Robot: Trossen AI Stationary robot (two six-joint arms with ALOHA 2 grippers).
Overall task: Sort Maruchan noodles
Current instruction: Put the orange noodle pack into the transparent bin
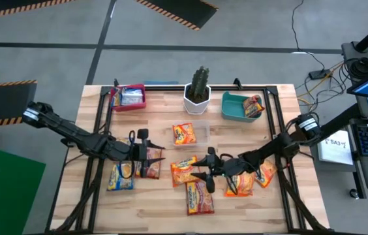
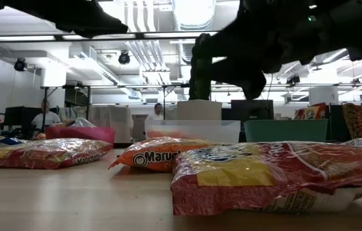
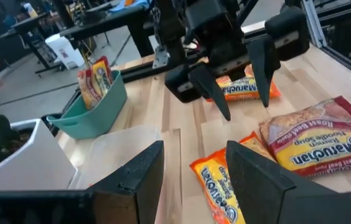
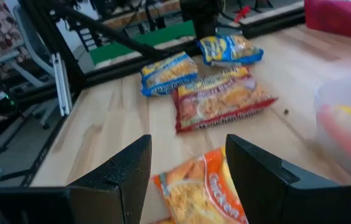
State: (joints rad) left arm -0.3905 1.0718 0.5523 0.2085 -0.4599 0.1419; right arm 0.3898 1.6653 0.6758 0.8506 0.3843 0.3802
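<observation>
High view, looking straight down on a wooden tabletop [image 1: 164,202]. Nearest the front edge lies one red-orange noodle packet [image 1: 199,198]. Just behind it, around the middle of the tabletop, the two grippers face each other. The left gripper [image 1: 150,154] hovers over packets [image 1: 121,175] on the left side, its fingers partly open and holding nothing. The right gripper [image 1: 205,172] hangs beside an orange packet [image 1: 184,171] at the centre, fingers also partly open and empty; more orange packets [image 1: 249,179] lie under that arm toward the right edge. Farther back, an orange packet [image 1: 184,134] rests in a clear tray [image 1: 203,125]. Along the back edge stand a red bin [image 1: 129,96] holding packets at the left, a white pot with a cactus [image 1: 198,92] in the middle, and a teal bin [image 1: 236,106] with one packet [image 1: 254,105] at the right.
</observation>
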